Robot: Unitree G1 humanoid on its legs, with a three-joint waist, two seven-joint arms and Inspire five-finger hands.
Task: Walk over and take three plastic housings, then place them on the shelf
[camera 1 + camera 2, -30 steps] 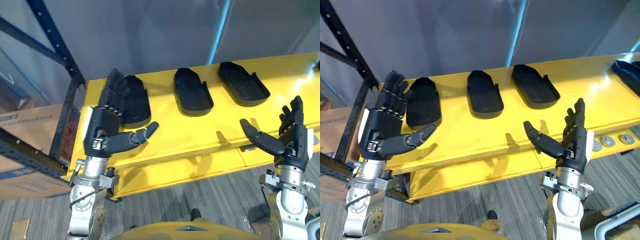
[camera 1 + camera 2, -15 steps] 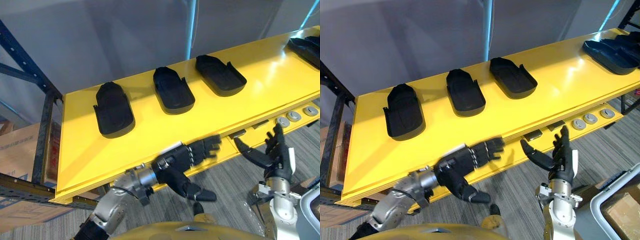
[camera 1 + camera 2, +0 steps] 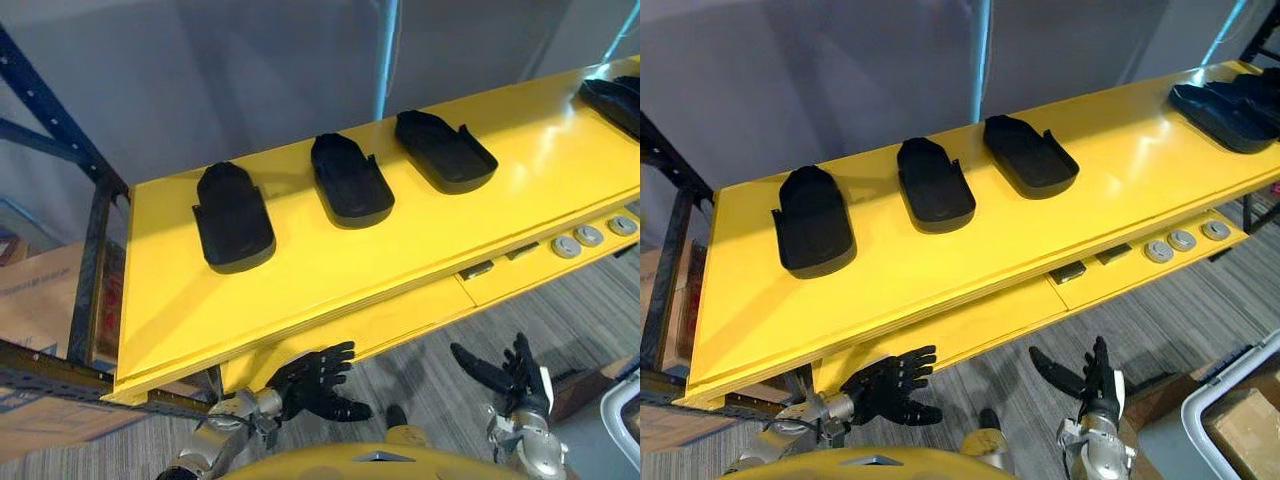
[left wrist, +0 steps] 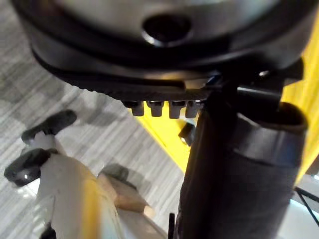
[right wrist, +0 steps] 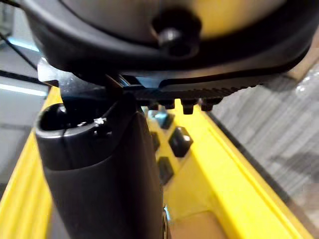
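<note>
Both eye views look down on the same yellow shelf (image 3: 300, 270).

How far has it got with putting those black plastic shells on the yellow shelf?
Done, it seems: the left housing, middle housing and right housing lie in a row on the yellow shelf. In hand: nothing; the left hand and right hand hang open below the shelf's front edge. Left: apparently nothing, since three are placed.
</note>
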